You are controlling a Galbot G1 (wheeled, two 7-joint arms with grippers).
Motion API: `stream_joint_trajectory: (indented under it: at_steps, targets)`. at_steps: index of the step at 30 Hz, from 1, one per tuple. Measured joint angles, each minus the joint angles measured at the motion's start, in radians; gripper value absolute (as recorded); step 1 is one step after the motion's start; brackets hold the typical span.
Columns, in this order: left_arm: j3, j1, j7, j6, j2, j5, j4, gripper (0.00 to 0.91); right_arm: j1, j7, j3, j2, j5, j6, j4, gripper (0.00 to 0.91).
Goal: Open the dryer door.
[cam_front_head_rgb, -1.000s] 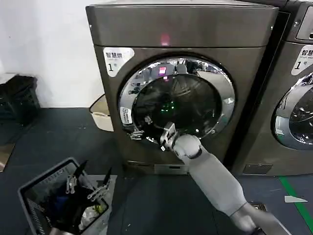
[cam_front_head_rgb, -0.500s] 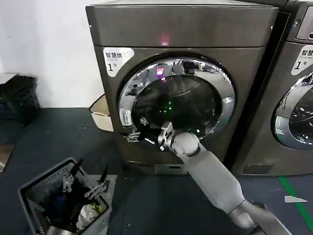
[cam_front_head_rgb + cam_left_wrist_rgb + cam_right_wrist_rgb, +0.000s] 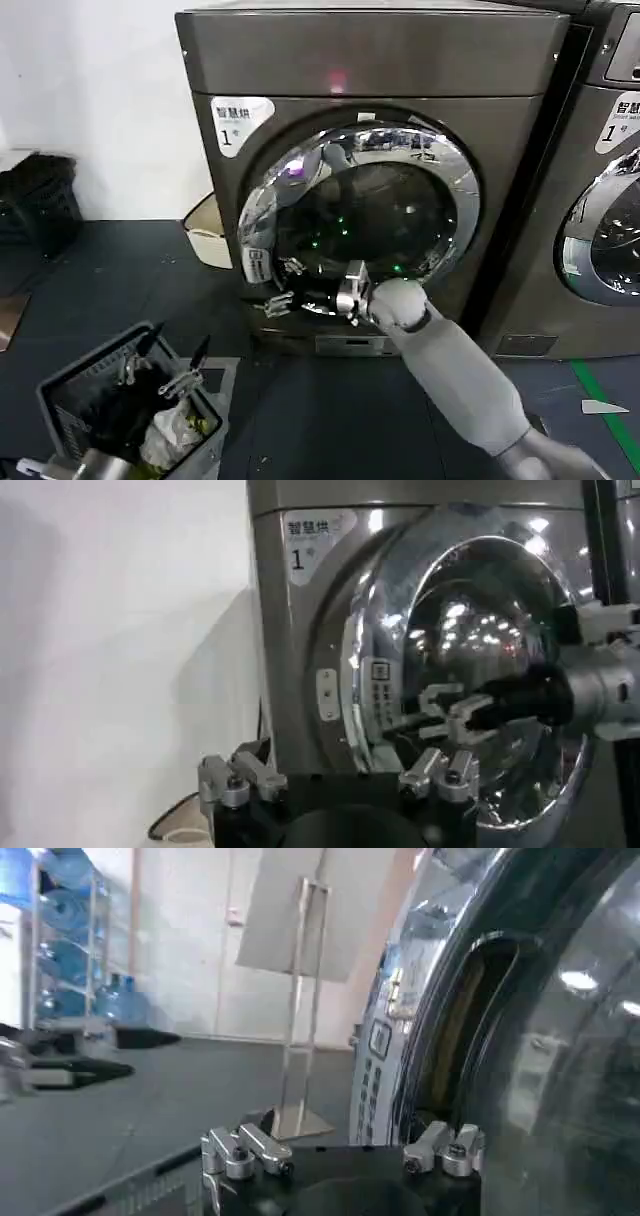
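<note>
Where the door [image 3: 360, 215] meets the right gripper [image 3: 312, 297], its lower left chrome rim is at the fingers, and that side stands slightly swung out from the dryer [image 3: 370, 60], with a dark gap showing along the left edge of the ring. Seen from the left wrist camera, the same gripper [image 3: 440, 712] reaches across the mirrored ring from its grey arm, its fingers hooked at the door's [image 3: 470, 670] edge just beside a small label; whether they are clamped on the rim or only pressed against it I cannot tell. From the right wrist camera the chrome ring [image 3: 420, 978] curves close past the gripper, with a dark slot between ring and glass. Above and behind the gripper, the dryer's front carries a white "1" sticker [image 3: 238, 118] and a pink light [image 3: 338, 79]. Down to the gripper's left, the left gripper [image 3: 165, 370] hangs low over a grey basket [image 3: 75, 375] on the dark floor, apparently holding nothing, its fingers parted. A twin machine [image 3: 610, 190] stands well to the right.
</note>
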Motion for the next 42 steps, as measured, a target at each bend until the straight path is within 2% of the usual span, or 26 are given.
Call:
stream_joint_trajectory:
  at_steps: [5,8,14,20,26,35,42]
  targets:
    - [-0.021,-0.028,-0.005,-0.016,0.069,-0.073,0.034,0.907,-0.043,-0.080,0.031,-0.044,0.039,-0.002,0.052,0.907]
    - [-0.021,-0.054,-0.040,0.021,0.112,-0.145,0.063,0.907,-0.068,-0.125,0.050,-0.070,0.036,0.007,0.075,0.907]
    - [0.006,-0.124,-0.058,0.030,0.192,-0.252,0.125,0.907,-0.127,-0.257,0.104,-0.110,0.030,0.039,0.102,0.907]
    - [0.047,-0.203,-0.068,0.045,0.275,-0.402,0.186,0.907,-0.193,-0.395,0.159,-0.139,0.035,0.044,0.099,0.907]
    - [0.097,-0.278,-0.042,0.044,0.357,-0.480,0.240,0.907,-0.254,-0.499,0.231,-0.170,0.065,0.094,0.068,0.907]
    - [0.218,-0.366,-0.006,0.002,0.495,-0.516,0.278,0.907,-0.362,-0.563,0.355,-0.229,0.040,0.134,0.067,0.907]
    - [0.406,-0.444,0.060,-0.017,0.557,-0.519,0.296,0.907,-0.459,-0.563,0.502,-0.272,0.057,0.147,0.084,0.907]
